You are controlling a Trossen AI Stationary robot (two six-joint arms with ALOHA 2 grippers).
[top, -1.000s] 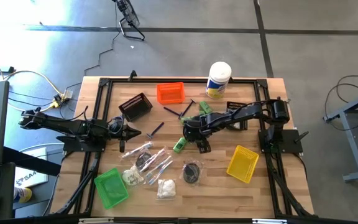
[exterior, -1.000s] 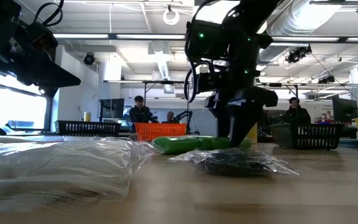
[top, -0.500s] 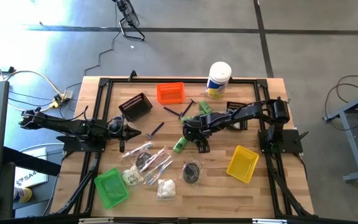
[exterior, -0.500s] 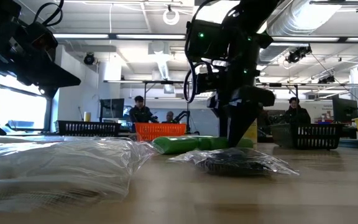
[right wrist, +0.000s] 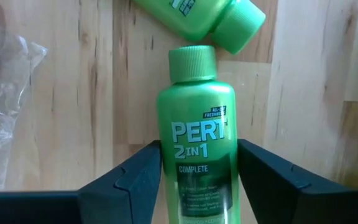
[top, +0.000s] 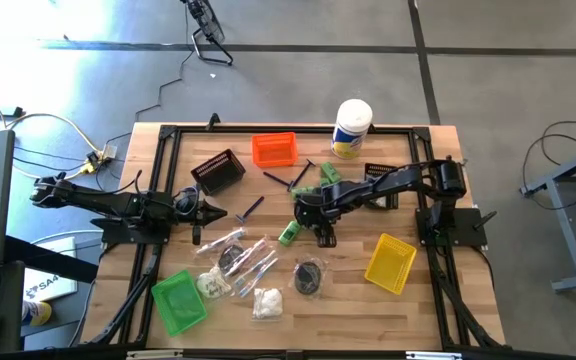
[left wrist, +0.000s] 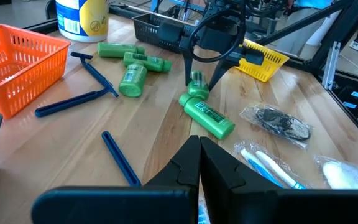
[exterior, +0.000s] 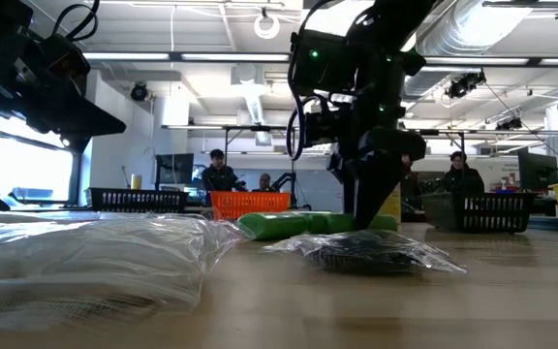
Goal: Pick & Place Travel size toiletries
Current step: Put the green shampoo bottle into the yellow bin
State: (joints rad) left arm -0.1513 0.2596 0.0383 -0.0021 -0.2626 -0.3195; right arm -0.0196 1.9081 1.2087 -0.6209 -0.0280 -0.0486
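The right tool point(right wrist: 197, 180) is down near the middle of the desk point(top: 428, 300), its two fingers point(right wrist: 129, 180) part open on either side of the lower body of a green bottle point(right wrist: 196, 143) that it does not grip yet, cap pointing away from the wrist. A second green bottle point(right wrist: 197, 15) lies just beyond the cap, nearly touching it. The left tool point(left wrist: 199, 165) hangs over the left side of the desk with its fingers fully closed and nothing between them. Other toiletries are scattered around: blue razors point(left wrist: 92, 78), more green bottles point(left wrist: 132, 65), clear packets point(top: 243, 262) and a dark bundle in wrap point(top: 310, 275).
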